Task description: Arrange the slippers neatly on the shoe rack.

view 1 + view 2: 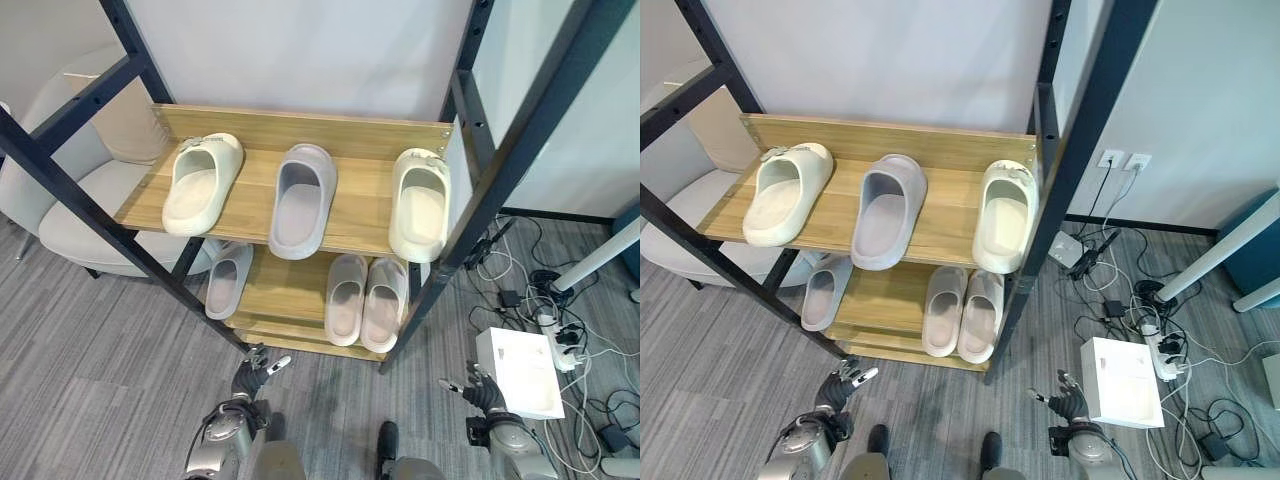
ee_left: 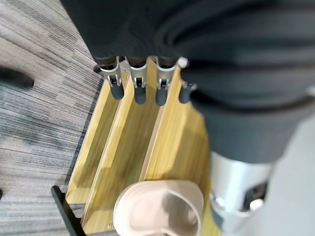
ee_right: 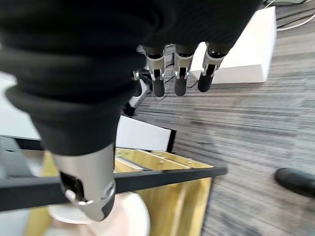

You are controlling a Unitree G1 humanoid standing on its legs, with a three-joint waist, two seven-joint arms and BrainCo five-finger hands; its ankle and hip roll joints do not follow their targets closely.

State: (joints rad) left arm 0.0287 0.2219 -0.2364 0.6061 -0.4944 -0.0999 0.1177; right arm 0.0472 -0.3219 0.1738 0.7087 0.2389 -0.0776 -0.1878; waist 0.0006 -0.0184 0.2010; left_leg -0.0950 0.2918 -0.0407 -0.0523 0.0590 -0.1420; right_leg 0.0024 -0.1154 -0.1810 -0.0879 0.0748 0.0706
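I saw the shoe rack (image 1: 300, 125) with three slippers on its top shelf: a cream slipper (image 1: 203, 182), a grey slipper (image 1: 299, 199) and another cream slipper (image 1: 420, 203). A pink pair (image 1: 365, 299) sat on the lower shelf. My left hand (image 1: 255, 372) and right hand (image 1: 478, 388) hung low, fingers loose, holding nothing.

On the rack's (image 1: 300, 125) upper shelf lay three slippers, toes toward the wall: a cream slipper (image 1: 203, 182) at left, a grey slipper (image 1: 300, 198) in the middle, another cream one (image 1: 420, 203) at right. On the lower shelf, a pale grey slipper (image 1: 229, 278) lay left and a pinkish pair (image 1: 367, 299) sat side by side at right.
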